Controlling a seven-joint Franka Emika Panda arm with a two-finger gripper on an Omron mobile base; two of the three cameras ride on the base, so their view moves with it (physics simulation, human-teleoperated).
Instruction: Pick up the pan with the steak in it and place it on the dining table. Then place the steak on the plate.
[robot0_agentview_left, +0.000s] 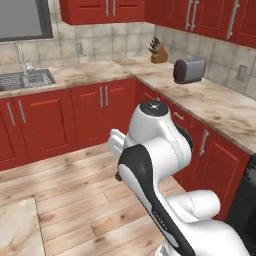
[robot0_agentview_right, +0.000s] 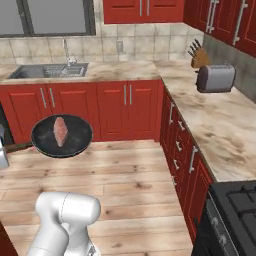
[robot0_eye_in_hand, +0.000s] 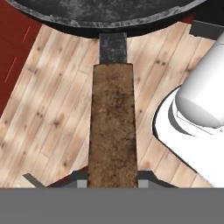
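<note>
The pan (robot0_agentview_right: 62, 136) was carried level above the wooden floor (robot0_agentview_right: 130, 180), the steak (robot0_agentview_right: 60, 131) inside. Its handle (robot0_eye_in_hand: 112, 127) was clamped by the gripper (robot0_eye_in_hand: 112, 183), extending straight ahead from the closed jaws.

Corner kitchen. Red base cabinets (robot0_agentview_right: 127, 107) carry a marbled countertop (robot0_agentview_right: 220, 125) along two walls; red wall cabinets (robot0_agentview_left: 105, 10) hang above it over a beige tiled backsplash (robot0_agentview_left: 100, 45). A steel sink (robot0_agentview_right: 50, 71) sits in the countertop below a window (robot0_agentview_right: 55, 16). Toaster (robot0_agentview_right: 216, 78) and knife block (robot0_agentview_right: 200, 57) stand near the countertop's corner. Floor: light wood planks (robot0_agentview_right: 135, 185).
</note>
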